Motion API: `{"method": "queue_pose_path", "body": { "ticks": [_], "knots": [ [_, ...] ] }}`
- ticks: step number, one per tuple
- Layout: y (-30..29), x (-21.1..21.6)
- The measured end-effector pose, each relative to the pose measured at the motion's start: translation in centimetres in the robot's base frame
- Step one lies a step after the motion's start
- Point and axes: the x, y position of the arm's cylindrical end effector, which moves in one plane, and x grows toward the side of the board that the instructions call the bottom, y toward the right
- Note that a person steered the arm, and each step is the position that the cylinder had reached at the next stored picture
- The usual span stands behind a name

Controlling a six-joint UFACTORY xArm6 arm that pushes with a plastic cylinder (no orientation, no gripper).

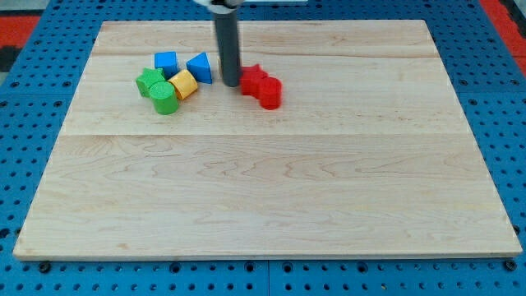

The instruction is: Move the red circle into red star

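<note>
My tip (231, 85) rests on the wooden board (263, 197) in the upper part of the view, at the lower end of a straight dark rod that comes down from the view's top. There are no fingers here to open or close (the rod simply ends in a blunt point), so it holds nothing. The tip stands just beside the left edge of the red star (253, 80); whether it actually touches the star I cannot tell.

The red circle (270, 93) lies against the star's lower right side, the two red blocks touching and reading almost as one shape.

To the view's left of the rod sits a tight cluster of other blocks: a blue triangle (200, 67) nearest the rod, a blue cube (166, 62) left of that, a yellow block (183, 84) below them, then a green star (149, 81) and a green cylinder (165, 97) at the cluster's lower left.
</note>
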Motion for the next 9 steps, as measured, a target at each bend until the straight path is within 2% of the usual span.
{"method": "queue_pose_path", "body": {
  "ticks": [1, 2, 3, 5, 6, 8, 9],
  "knots": [
    [6.6, 0.3],
    [8.7, 1.4],
    [5.2, -0.7],
    [4.1, 4.5],
    [8.2, 4.6],
    [8.3, 6.3],
    [12.3, 8.2]
  ]
}}
